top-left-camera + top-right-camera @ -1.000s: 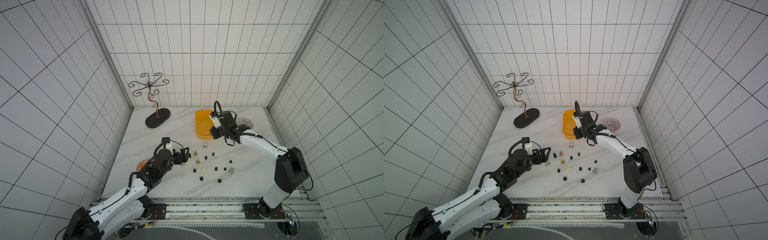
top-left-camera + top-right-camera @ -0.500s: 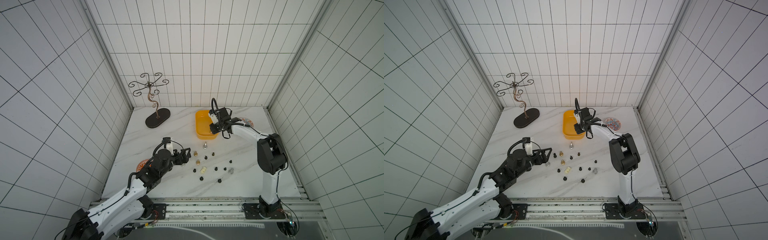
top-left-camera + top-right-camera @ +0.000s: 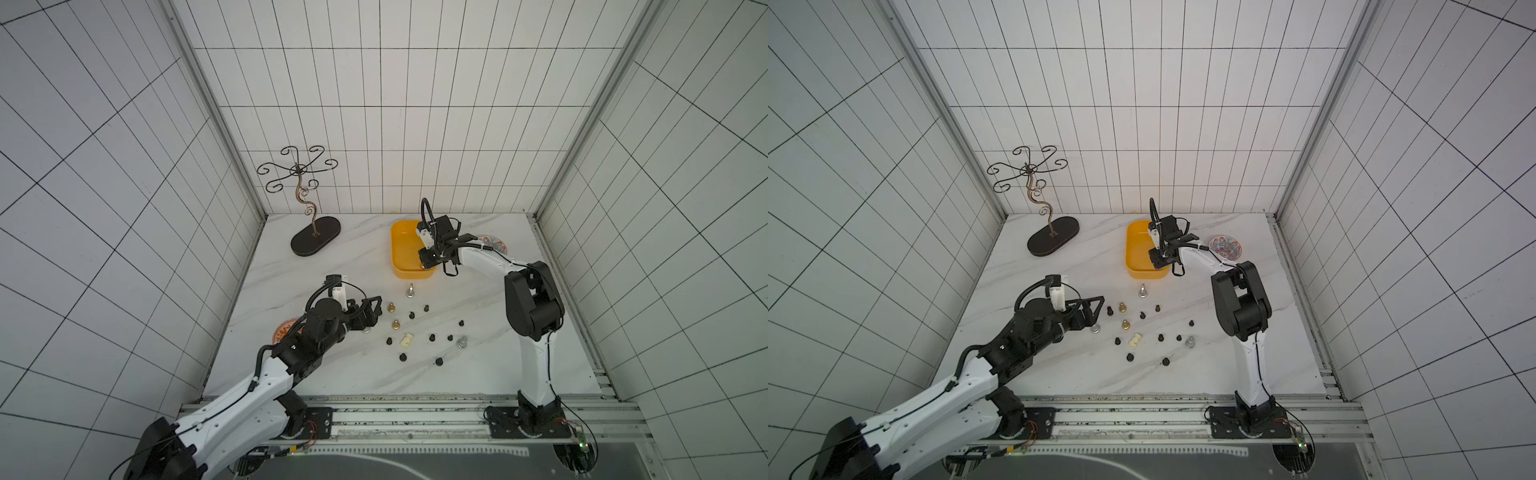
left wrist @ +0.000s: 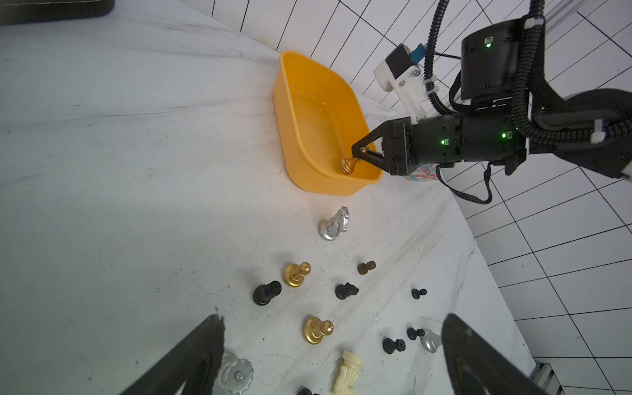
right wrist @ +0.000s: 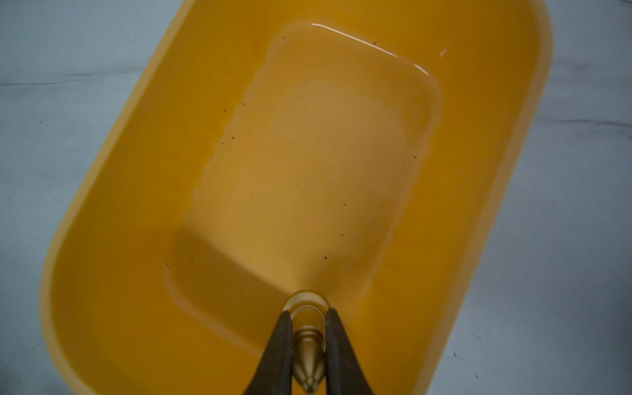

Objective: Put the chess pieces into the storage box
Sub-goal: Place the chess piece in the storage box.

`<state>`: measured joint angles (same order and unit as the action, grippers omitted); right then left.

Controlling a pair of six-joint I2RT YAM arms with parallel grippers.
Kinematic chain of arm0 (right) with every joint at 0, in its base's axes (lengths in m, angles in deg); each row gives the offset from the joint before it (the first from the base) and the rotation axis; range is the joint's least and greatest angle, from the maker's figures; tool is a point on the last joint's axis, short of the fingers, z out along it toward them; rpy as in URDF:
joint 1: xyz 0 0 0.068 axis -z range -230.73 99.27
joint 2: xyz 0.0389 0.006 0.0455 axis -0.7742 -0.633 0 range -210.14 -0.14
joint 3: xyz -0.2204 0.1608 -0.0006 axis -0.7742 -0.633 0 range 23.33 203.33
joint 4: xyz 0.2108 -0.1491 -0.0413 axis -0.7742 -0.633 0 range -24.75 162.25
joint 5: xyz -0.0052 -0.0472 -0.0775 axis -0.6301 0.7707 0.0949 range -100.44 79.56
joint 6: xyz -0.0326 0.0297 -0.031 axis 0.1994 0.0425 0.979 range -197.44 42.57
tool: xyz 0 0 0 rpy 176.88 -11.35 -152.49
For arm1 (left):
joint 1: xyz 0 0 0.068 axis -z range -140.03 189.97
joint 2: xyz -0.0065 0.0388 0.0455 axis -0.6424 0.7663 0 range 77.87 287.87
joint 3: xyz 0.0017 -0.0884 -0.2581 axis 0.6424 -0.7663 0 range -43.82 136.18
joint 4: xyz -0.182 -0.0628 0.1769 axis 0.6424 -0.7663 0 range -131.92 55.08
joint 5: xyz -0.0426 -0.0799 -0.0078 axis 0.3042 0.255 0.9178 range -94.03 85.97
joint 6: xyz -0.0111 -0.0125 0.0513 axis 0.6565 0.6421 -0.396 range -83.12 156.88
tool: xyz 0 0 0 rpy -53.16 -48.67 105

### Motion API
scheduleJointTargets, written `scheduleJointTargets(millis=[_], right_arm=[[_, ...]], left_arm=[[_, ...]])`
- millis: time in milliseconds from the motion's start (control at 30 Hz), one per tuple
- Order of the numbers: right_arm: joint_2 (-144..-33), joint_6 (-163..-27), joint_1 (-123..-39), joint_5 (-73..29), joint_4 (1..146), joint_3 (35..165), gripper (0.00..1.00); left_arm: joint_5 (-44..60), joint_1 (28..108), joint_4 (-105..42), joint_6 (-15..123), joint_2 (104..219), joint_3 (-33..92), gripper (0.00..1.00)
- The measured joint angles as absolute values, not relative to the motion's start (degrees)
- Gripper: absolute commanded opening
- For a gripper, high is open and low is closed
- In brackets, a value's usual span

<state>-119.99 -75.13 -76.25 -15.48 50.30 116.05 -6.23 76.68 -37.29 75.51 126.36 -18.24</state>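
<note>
Gold metal fills the narrow gap of the right gripper [image 5: 308,312]: its two black fingers are drawn in against a gold bishop [image 5: 309,355], pinching it near the head. In the left wrist view, that bishop hangs tilted from the fingertips with its base low inside the yellow-orange storage box [image 4: 307,102], at the end of the box nearest the loose pieces. Whether the base touches the floor I cannot tell. The box stands toward the back of the white marble table [image 3: 353,376], near a small patterned bowl [image 3: 1225,248].

The left gripper [image 3: 371,313] hovers with its jaws spread wide, holding nothing, well apart from the box. A round-topped silver piece [image 4: 236,372] stands just beside one of its fingers. Ahead of it the other chess pieces are scattered on the table. A silver knight [image 4: 335,224] is nearest the box, and there are two gold pawns [image 4: 297,273], a cream piece [image 4: 347,372] on its side, and several small black pawns [image 4: 266,292].
</note>
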Motion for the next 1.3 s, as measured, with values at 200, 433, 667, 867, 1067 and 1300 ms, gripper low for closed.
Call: scheduleJointTargets(millis=[200,433,667,867,1067,1300], right_arm=[[-120.1,-74.9,-76.2,-15.5,50.1,116.8,0.27],[-120.1,-74.9,-76.2,-15.5,49.8,116.9,0.29],[-120.1,-74.9,-76.2,-15.5,49.6,116.9,0.29],[-119.8,-74.9,-76.2,-15.8,49.4,117.1,0.29],[-119.1,-75.0,-76.2,-16.7,49.1,117.7,0.29],[-112.8,-75.1,-76.2,-17.8,48.5,117.5,0.29]], left_arm=[[-5.9,76.7,-37.3,75.7,126.4,-18.2,0.97],[-5.9,76.7,-37.4,76.0,126.4,-18.2,0.97],[-6.0,76.7,-37.8,76.2,125.6,-18.2,0.97],[-6.1,76.7,-38.8,76.1,125.2,-18.2,0.97],[-6.6,76.7,-39.6,76.1,125.5,-18.2,0.97],[-8.0,76.7,-44.9,74.9,128.6,-16.1,0.90]])
